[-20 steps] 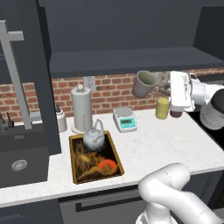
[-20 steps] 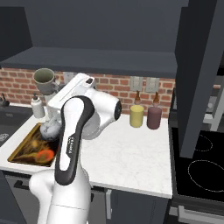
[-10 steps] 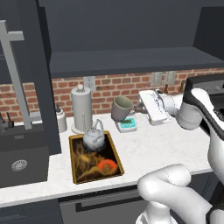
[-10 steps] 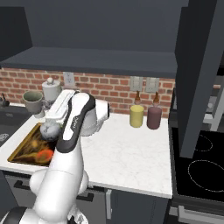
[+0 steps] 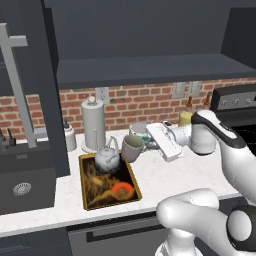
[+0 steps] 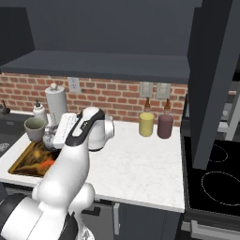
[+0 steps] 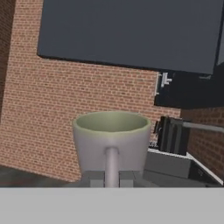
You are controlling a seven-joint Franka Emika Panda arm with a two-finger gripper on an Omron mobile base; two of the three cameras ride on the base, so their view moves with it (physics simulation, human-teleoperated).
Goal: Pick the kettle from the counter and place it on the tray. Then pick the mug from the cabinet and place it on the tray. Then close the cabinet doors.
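Note:
My gripper (image 5: 145, 146) is shut on the handle of the pale grey-green mug (image 5: 132, 148), which it holds upright just above the counter (image 5: 175, 175). The mug hangs just right of the kettle (image 5: 107, 159), at the far right corner of the tray (image 5: 88, 200). The silver kettle stands on the tray's far end. From the right base view the mug (image 6: 34, 129) is left of the white hand, above the tray (image 6: 23, 161), and the arm partly hides the kettle (image 6: 48, 139). In the hand view the mug (image 7: 111, 135) rises right above my fingertips (image 7: 94, 177). One cabinet door (image 5: 35, 75) stands open at the left.
A tall grey cylinder with a knob (image 5: 93, 125) and a small white bottle (image 5: 69, 136) stand behind the tray. The dark sink (image 5: 22, 185) lies to its left. A yellow bottle (image 6: 146, 124) and a maroon bottle (image 6: 165, 125) sit by the brick wall, with the stove (image 6: 215, 180) at the right.
The arm has swung left and down with the mug, from beside the yellow and maroon bottles to a spot next to the kettle at the tray. The kettle and tray have stayed put.

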